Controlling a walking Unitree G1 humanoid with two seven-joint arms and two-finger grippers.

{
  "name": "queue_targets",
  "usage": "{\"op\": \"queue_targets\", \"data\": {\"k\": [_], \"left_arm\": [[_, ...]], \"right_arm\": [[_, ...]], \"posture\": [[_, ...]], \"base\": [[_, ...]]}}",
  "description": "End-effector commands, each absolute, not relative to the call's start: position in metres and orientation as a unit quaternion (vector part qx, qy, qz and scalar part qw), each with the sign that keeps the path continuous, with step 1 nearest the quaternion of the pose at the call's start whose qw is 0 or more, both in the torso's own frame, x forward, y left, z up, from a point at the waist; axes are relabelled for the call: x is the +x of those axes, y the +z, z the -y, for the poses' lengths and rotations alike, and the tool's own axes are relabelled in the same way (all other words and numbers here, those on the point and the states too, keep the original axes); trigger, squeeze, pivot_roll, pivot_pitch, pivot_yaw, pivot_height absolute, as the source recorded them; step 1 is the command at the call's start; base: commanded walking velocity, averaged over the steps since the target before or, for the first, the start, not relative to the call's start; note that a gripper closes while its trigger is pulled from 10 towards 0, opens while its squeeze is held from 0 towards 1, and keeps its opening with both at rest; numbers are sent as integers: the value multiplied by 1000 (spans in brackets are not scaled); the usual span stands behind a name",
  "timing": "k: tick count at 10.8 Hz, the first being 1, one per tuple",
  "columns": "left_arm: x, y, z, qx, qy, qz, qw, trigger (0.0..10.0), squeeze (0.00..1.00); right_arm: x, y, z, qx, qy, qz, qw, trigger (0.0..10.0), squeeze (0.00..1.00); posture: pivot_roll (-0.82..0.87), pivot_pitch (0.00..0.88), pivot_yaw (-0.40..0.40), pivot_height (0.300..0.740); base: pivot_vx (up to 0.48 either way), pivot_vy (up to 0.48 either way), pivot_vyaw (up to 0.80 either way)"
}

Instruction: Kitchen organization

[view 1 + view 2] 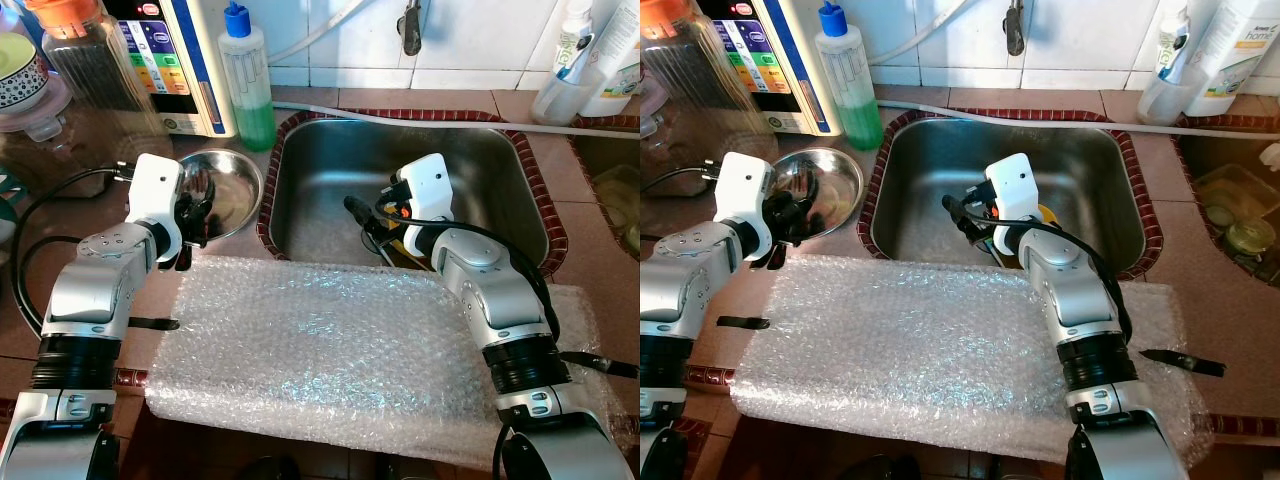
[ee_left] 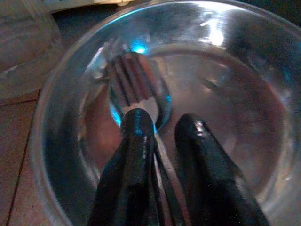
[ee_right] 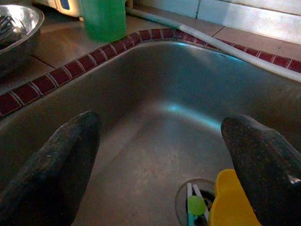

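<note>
holding a fork between its two black fingers, the left tool sits over the steel bowl at the left-centre of the left eye view, the tines lying down inside the bowl. the bowl stands on the brown tiled table just beside the left rim of the sink. the right tool hangs inside the sink at the frame's centre, its fingers spread wide with nothing between them; a yellow object and a green piece lie at the drain below it. a sheet of bubble wrap covers the table across the lower half of the frame. a green soap bottle stands at the upper left, next to a white appliance.
</note>
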State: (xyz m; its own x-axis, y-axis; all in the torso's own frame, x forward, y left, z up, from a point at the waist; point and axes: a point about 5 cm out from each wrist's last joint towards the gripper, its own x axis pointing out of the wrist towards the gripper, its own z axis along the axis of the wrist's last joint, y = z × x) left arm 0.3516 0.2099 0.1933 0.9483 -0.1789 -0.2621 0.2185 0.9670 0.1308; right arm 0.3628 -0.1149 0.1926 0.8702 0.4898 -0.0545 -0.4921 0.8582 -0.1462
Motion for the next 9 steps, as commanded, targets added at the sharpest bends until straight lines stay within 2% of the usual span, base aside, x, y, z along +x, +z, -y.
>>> {"op": "queue_targets", "data": {"k": [1, 9], "left_arm": [[349, 190, -213, 84, -101, -129, 983, 0, 0], [354, 209, -216, 76, -83, -67, 991, 0, 0]], "right_arm": [[362, 196, 115, -80, 254, -1, 964, 10000, 0], [363, 197, 117, -80, 251, 0, 965, 10000, 0]], "posture": [[-147, 195, 93, 740], [-151, 197, 92, 740]], "base": [[0, 0, 0], [0, 0, 0]]}}
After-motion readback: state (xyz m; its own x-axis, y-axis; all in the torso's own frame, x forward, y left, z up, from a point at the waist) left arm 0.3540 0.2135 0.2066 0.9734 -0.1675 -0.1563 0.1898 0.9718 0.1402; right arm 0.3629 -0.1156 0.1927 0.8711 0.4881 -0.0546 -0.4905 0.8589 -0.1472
